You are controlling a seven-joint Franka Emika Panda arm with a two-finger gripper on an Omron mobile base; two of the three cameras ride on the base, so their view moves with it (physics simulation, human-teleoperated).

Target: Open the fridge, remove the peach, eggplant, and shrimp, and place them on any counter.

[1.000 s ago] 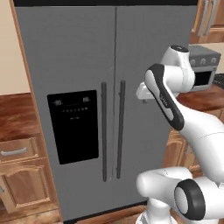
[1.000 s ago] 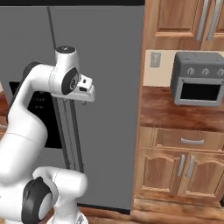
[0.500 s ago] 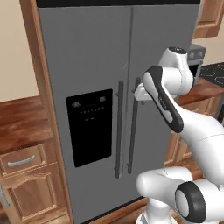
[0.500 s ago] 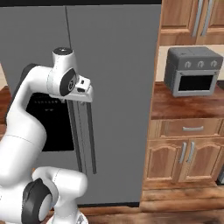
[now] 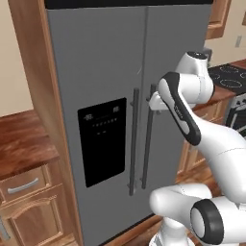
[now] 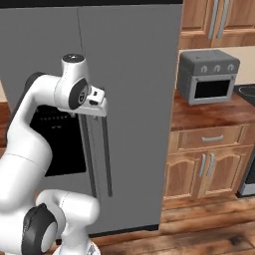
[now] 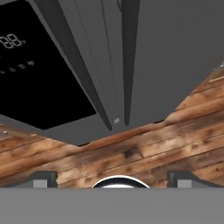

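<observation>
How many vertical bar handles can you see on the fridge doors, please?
2. The left door's handle runs beside the black dispenser panel; the right door's handle stands just past the centre seam, near the arm.

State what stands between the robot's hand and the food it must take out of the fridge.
Both fridge doors are shut, handles untouched. The open hand hangs before them; the closed doors hide the food.
</observation>
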